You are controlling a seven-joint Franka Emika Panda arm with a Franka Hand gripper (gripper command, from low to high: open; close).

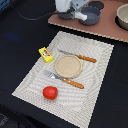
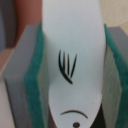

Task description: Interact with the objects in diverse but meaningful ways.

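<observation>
Jaws tight on white fish-like piece [image 2: 75,60].

red tomato [image 1: 49,92], yellow packet [image 1: 46,54], white fish-like piece [image 2: 75,65]

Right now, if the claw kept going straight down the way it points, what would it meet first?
Probably the pink board directly under the claw, which is shut on the white fish piece. Depth is unclear here.

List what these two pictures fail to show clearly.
- Gripper: exterior view, its fingertips are blurred against the grey pan.
- White fish: wrist view, its ends run past the picture's edges.
- Bowl: exterior view, cut off by the right edge.
- Yellow packet: markings too small to read.
</observation>
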